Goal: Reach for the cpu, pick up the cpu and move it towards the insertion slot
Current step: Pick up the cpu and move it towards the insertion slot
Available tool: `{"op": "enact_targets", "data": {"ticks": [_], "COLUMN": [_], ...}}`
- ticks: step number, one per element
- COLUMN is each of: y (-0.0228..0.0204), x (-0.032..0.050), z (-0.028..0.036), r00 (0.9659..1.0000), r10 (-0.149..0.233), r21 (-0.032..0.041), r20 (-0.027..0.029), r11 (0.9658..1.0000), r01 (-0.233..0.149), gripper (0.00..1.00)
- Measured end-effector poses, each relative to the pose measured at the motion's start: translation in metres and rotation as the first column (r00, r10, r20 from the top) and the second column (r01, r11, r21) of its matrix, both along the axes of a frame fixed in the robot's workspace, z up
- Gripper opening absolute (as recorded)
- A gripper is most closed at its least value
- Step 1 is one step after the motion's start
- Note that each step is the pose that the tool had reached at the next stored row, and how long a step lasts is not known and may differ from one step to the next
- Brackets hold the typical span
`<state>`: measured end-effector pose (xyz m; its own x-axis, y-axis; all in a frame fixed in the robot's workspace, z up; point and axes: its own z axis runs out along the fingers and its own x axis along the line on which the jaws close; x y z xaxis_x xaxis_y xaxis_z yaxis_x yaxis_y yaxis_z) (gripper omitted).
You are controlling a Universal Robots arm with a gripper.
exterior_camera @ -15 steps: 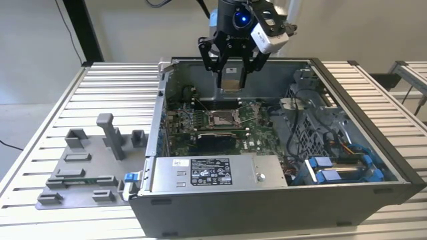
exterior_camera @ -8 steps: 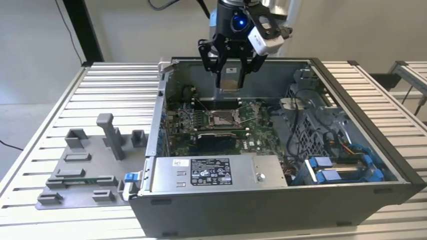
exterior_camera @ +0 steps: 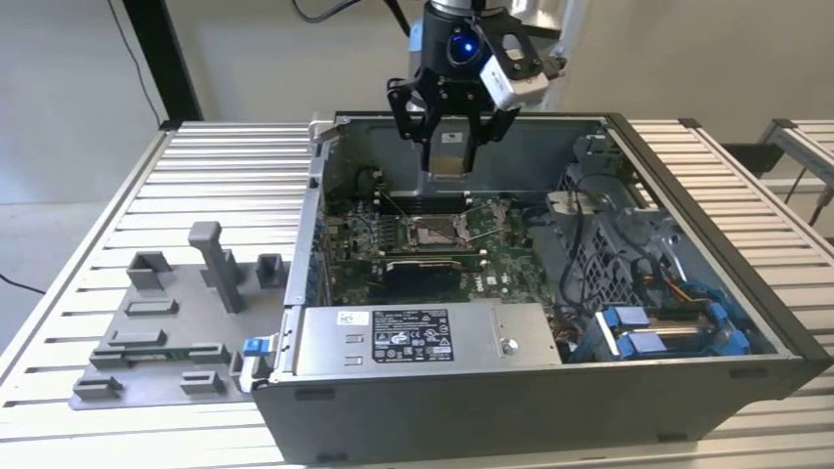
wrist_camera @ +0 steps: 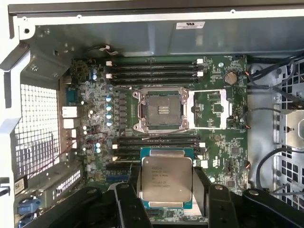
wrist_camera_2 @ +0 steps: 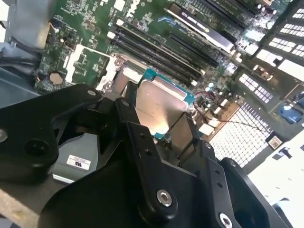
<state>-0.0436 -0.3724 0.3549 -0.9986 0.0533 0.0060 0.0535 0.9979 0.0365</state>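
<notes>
Tool [wrist_camera: 166,199] grips cpu [wrist_camera: 166,179], above insertion slot [wrist_camera: 160,110].

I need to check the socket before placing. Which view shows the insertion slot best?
The first wrist view: the insertion slot faces the camera, unobstructed. The exterior view shows it small; in the second wrist view the cpu covers part of it.

Hand [exterior_camera: 447,147] grips cpu [exterior_camera: 447,159] above open computer case [exterior_camera: 678,176], insertion slot [exterior_camera: 435,231] below.

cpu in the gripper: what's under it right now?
The cpu, held in the gripper, hangs over green board and memory slots, short of the open insertion slot. The board directly beneath is covered.
</notes>
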Motion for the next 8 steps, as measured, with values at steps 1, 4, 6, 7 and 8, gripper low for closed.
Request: {"op": "enact_targets", "data": {"ticks": [1,4,6,7,8], "y": [0.0019,0.0085,0.0125,0.0146,0.0167], "x": [0.0,0.0,0.0,0.0,0.0], "z": [-0.0001,-0.0003,-0.0005,-0.0006,-0.0007], "r00": [1.0,1.0,1.0,1.0,1.0], "r10": [-0.001,-0.004,-0.006,-0.007,-0.008], "r21": [0.0,-0.0002,0.0,0.0,-0.0001], "r20": [-0.0001,0.0001,0.0003,0.0005,0.0005], "r11": [1.0,1.0,1.0,1.0,1.0], "r01": [0.001,0.004,0.006,0.007,0.008], "gripper": [0.0,0.0,0.0,0.0,0.0]}}
